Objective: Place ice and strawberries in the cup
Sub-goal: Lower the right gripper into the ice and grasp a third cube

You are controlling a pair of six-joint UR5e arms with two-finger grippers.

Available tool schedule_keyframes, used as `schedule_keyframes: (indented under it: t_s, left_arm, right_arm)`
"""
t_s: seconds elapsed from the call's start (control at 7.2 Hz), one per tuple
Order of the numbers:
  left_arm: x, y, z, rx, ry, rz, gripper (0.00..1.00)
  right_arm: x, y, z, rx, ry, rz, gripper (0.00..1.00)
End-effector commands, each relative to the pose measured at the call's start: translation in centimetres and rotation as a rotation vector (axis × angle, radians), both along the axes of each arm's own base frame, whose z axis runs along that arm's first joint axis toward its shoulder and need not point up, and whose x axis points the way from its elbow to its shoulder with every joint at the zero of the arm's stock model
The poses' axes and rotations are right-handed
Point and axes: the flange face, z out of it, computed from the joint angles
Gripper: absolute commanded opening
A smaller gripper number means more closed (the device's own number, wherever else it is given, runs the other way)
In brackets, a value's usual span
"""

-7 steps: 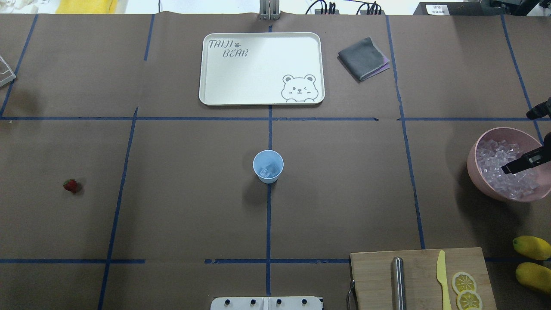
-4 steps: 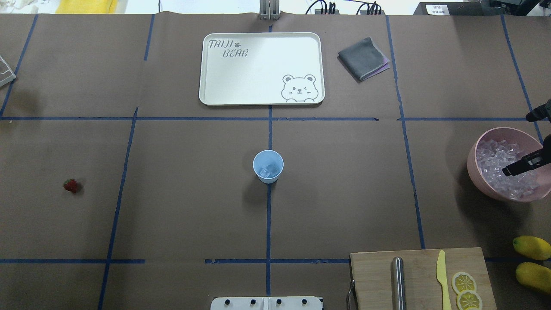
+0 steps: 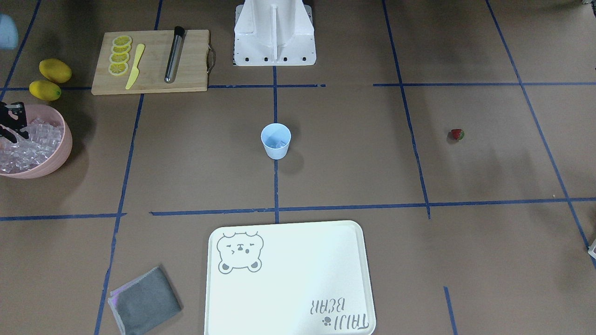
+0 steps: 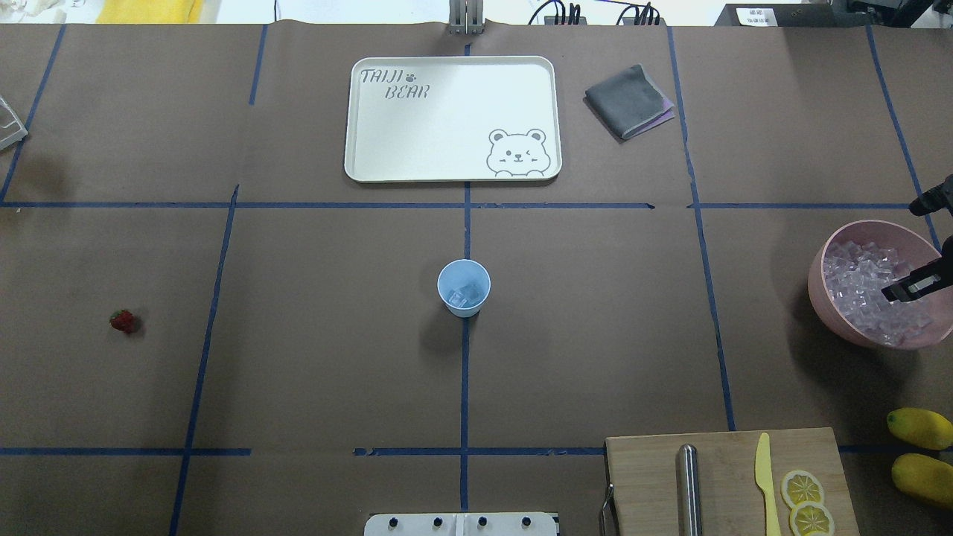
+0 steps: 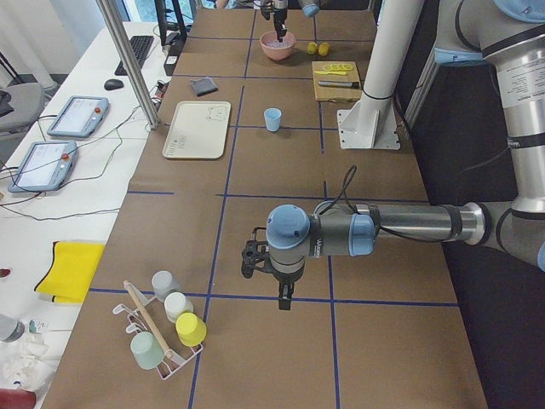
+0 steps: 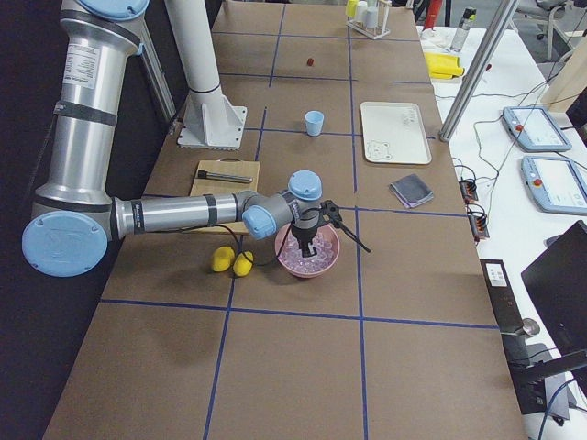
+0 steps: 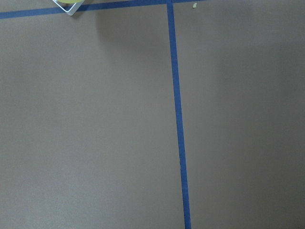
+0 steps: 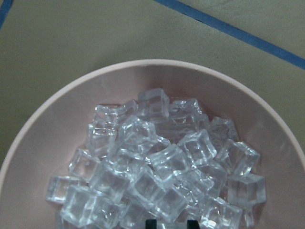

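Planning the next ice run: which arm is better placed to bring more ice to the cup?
Right. The right tool hangs over the ice in the pink bowl, cubes right below its wrist camera. The left tool is far off at the opposite end, over bare paper.

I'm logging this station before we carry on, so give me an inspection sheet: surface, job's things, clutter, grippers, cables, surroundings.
Surface: brown paper with a blue tape grid.
Job's things: ice heaped in pink bowl, some also in the upright cup at centre; strawberry alone on the robot's left side.
Clutter: tray, grey cloth, cutting board with knife, rod and lemon slices; two lemons.
Grippers: right gripper over the bowl's ice, jaws unclear; left gripper above bare paper, jaws unclear.
Cables: some beyond the far edge.
Surroundings: bench with tablets, yellow cloth; spare cups.
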Motion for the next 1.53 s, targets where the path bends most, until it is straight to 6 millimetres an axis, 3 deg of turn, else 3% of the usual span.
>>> schedule_keyframes:
  t_s: [0.0,0.28,0.56,0.69,0.83,1.39]
  left_arm:
    - [0.0,0.0,-0.1,0.002,0.0,0.001,1.0]
    - [0.0,0.0,-0.1,0.001,0.0,0.0,1.0]
    - [-0.1,0.0,-0.1,0.001,0.0,-0.002,1.0]
    - [-0.1,0.0,-0.1,0.002,0.0,-0.001,1.0]
    - [0.0,0.0,-0.1,0.002,0.0,0.001,1.0]
    - [0.0,-0.1,-0.4,0.007,0.0,0.0,1.0]
  right_arm:
    - [0.0,0.0,-0.3,0.009,-0.004,-0.004,0.02]
    - [0.4,0.2,-2.1,0.028,-0.026,-0.001,0.02]
    - [2.8,0.2,-4.2,0.042,-0.039,0.054,0.02]
    - [3.4,0.0,-6.3,0.025,-0.029,0.069,0.0]
    - [3.7,0.4,-9.6,0.01,-0.021,0.079,0.0]
    - [-1.2,-6.6,-23.5,-0.046,-0.037,0.124,0.0]
